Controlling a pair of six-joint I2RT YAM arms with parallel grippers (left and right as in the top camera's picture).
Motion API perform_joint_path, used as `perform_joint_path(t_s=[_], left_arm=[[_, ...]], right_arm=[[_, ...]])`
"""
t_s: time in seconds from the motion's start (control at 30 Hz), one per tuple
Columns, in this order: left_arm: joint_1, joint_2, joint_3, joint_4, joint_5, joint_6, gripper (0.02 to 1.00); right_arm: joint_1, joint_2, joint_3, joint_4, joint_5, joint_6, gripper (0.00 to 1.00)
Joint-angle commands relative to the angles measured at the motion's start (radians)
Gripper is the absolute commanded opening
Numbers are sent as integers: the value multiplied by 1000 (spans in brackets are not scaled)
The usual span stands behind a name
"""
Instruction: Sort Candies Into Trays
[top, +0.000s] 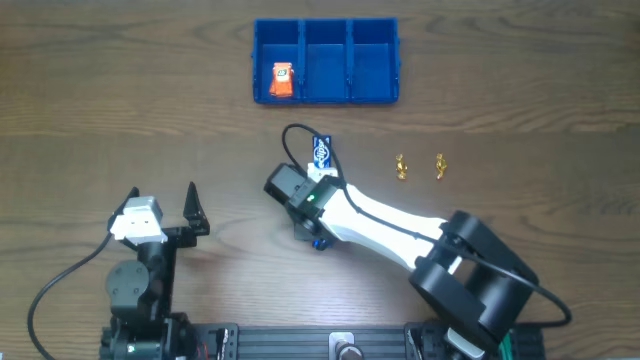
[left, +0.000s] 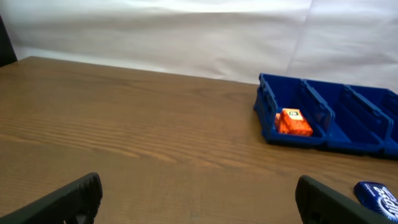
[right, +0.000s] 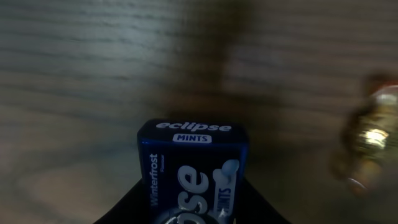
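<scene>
Right jaws are gripping dark-blue rectangular mint tin (right: 193, 168) | left jaws are gaping wide over brown wooden surface (left: 155, 124)

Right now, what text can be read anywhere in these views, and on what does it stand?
"eclipse": on the blue mint pack, near its end.
"MINTS": same pack, under that word.
"Winterfrost": same pack, running along one side.
Label on the orange candy: too small to read.

The tabletop (top: 120, 110) is smooth, matt wood with visible grain. The tray (top: 300, 98) is moulded blue plastic with a slight sheen. The mint box (right: 193, 168) has a glossy printed finish. The gold candies (top: 401, 167) have shiny metallic foil wrappers. The orange candy (top: 283, 80) has a glossy wrapper.
</scene>
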Motion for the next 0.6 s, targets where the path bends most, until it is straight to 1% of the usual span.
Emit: perform_joint_path(t_s=[0.03,0.1,0.17,0.2,0.27,0.37,0.5,0.6], left_arm=[[4,-4,-21,-35,-5,6,998],[4,-4,-21,-36,-5,6,998],[4,-4,-21,-36,-5,6,996],[4,-4,-21,-36,-5,6,998],[4,-4,-21,-36,-5,6,998],[4,-4,-21,-36,-5,6,998],[4,-4,-21,-36,-5,6,998],[4,-4,-21,-36,-5,6,998]], right_arm=[[-37,-95,362,-235,258,-102,240],[-89,-75,517,-293,305,-179,237],[-153,-41,657,-305,304,-264,237],[-211,-3,764,-306,303,-318,237],[-283,50,869,-278,303,-375,237],[-357,138,952,-165,249,-491,237],[-406,258,959,-18,190,-520,237],[-415,345,959,49,170,-527,237]])
